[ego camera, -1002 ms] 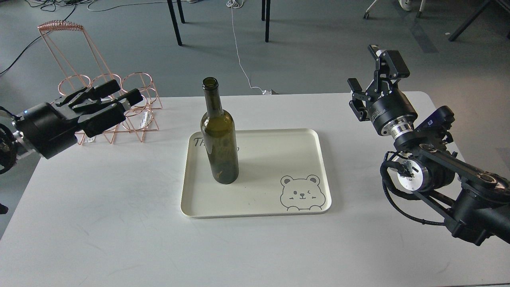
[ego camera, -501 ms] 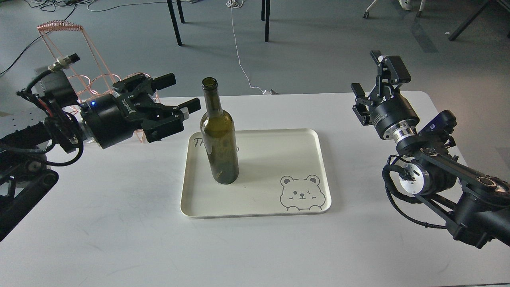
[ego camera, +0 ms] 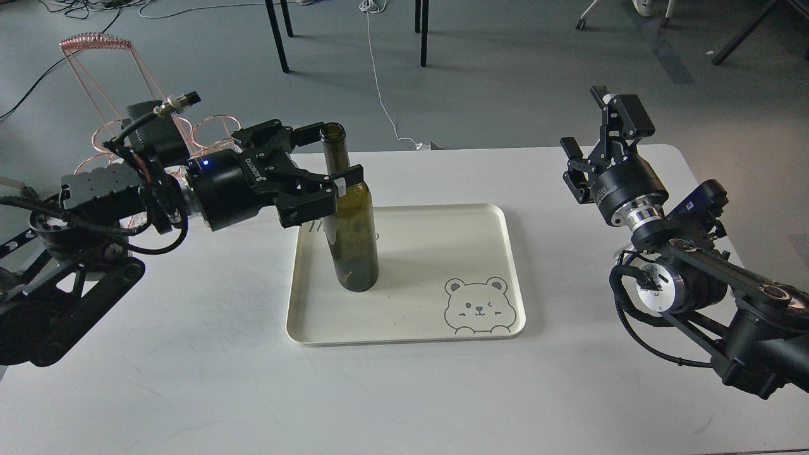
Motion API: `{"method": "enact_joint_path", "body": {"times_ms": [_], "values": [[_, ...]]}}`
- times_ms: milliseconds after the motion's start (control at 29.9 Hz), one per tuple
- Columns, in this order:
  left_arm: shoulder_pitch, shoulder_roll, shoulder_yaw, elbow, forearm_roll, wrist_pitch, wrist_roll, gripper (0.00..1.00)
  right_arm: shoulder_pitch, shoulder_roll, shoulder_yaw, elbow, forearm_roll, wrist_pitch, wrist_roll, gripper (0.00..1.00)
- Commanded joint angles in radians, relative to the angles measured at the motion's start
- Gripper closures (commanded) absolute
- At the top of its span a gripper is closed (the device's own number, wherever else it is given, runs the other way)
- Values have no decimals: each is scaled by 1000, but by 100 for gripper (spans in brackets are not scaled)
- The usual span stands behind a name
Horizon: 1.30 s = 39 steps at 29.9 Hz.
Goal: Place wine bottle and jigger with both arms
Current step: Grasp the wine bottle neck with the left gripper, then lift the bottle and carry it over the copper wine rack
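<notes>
Since half a second ago, left hand (ego camera: 332, 155) has swung rightward from beside the copper rack to the wine bottle (ego camera: 349, 221); right hand (ego camera: 600, 136) has barely shifted.

Near: bare white table (ego camera: 189, 379) in front. Cream tray (ego camera: 515, 272) sits mid-table, with a bear drawing (ego camera: 477, 306) in its near right corner.

Middle: wine bottle stands upright on the tray's left half, dark olive glass, mouth uncovered. Left hand is level with the bottle's neck and shoulder, fingers spread, one finger (ego camera: 344, 179) in front of the neck at the shoulder, another (ego camera: 306, 131) behind, near the mouth. Contact with the glass cannot be told. A blue light glows on the wrist housing.

Right side: right hand held up above the table's right edge, well apart from tray and bottle, fingers spread and holding nothing.

Far: copper wire rack (ego camera: 95, 88) at the table's back left, partly hidden behind the left arm. Grey floor, chair legs and a white cable (ego camera: 379, 82) beyond.
</notes>
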<state>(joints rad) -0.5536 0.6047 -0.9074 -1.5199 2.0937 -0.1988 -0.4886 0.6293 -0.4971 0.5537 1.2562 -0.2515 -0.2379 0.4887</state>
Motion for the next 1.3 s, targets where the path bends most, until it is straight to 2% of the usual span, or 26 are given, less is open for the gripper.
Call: {"method": "enact_joint_path", "body": {"times_ms": [0,167,234,301,367,401,501,601,735,1002,1169,1269], "values": [[-41,-26,42,30,2,1,0,2,0,0,0,0,-2,0,0,2],[-54,-43,68,38,0,1,0,7,-6,-1,2,0,-14,-1,0,2],[-54,-51,70,40,0,1,0,14,-10,0,0,0,-14,-1,0,2],[-52,-52,68,40,2,2,0,31,-14,0,0,0,-14,-1,0,2],[-54,-56,70,46,2,4,0,56,-14,0,0,2,-14,-1,0,2],[-54,-59,68,47,0,6,0,64,-14,0,2,0,-14,-3,0,2],[-54,-60,68,49,-3,12,0,70,-16,2,0,0,-14,-3,0,2],[-54,-60,68,49,-1,18,0,83,-16,2,2,0,-18,-3,0,2],[-55,-59,68,49,-1,29,0,89,-16,3,2,0,-18,-3,0,2],[-87,-51,64,47,-15,29,0,90,-16,3,3,0,-18,-5,0,2],[-233,15,62,60,-78,18,0,90,-16,3,5,0,-18,-5,0,2],[-337,78,68,122,-159,10,0,90,-16,2,9,0,-18,-5,0,2]]}}
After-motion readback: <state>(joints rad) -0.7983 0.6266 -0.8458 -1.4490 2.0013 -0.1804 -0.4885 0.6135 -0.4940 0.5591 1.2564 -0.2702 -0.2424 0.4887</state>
